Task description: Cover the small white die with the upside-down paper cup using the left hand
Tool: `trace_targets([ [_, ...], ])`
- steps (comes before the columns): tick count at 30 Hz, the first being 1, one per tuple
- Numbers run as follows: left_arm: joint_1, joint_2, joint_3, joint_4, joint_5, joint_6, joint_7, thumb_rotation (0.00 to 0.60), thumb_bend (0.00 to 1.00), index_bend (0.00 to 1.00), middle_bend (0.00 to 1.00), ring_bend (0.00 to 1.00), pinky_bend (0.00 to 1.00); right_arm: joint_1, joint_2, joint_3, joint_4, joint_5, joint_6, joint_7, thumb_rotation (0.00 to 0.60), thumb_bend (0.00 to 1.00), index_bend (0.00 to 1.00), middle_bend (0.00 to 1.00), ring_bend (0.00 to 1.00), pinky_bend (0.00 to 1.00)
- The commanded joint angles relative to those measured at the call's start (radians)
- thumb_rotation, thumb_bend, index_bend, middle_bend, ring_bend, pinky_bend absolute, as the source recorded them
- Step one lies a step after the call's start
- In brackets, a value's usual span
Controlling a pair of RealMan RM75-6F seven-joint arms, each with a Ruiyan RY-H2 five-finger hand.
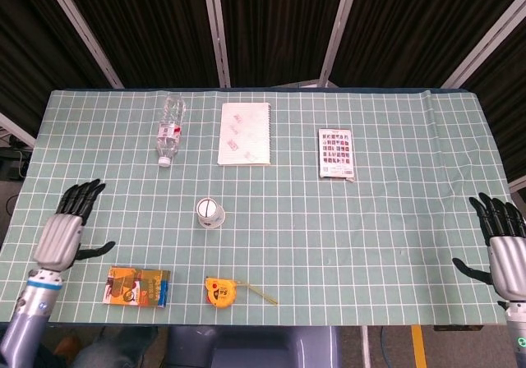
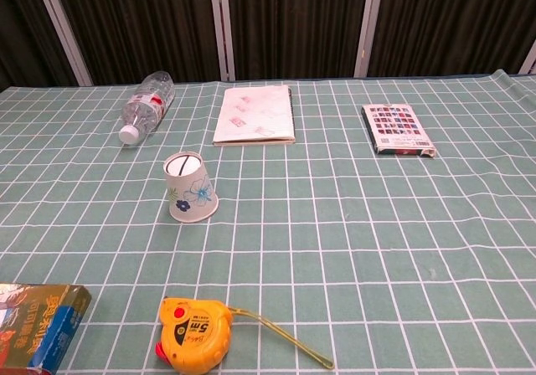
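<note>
The paper cup [image 1: 209,213] stands upside down on the counter [image 1: 394,220], its wide mouth flat on the checked cloth, with no hand touching it. The die cannot be seen. The left hand [image 1: 64,236] hangs at the counter's left edge, well apart from the cup, fingers [image 1: 82,194] spread wide and holding nothing. The right hand [image 1: 503,249] is at the opposite edge, fingers likewise apart. Near the left fingers lies a colourful box [image 1: 137,287], with a yellow tape measure [image 1: 220,290] beyond it. Farther off are a bottle [image 1: 169,128], a notebook [image 1: 245,133] and a card pack [image 1: 336,153].
</note>
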Motion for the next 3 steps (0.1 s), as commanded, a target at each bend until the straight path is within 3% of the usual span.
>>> trace_targets([
  [1,0.045,0.029,0.023,-0.023,-0.009,0.038,0.033,0.600,0.00,0.00,0.00,0.00,0.00,0.000,0.001,-0.001,0.001,-0.001,-0.001,0.002,0.600,0.00,0.00,0.00,0.00,0.00],
  [3,0.047,0.023,0.020,-0.012,-0.006,0.032,0.031,0.600,0.00,0.00,0.00,0.00,0.00,0.001,0.001,-0.001,0.003,0.000,-0.002,0.003,0.600,0.00,0.00,0.00,0.00,0.00],
])
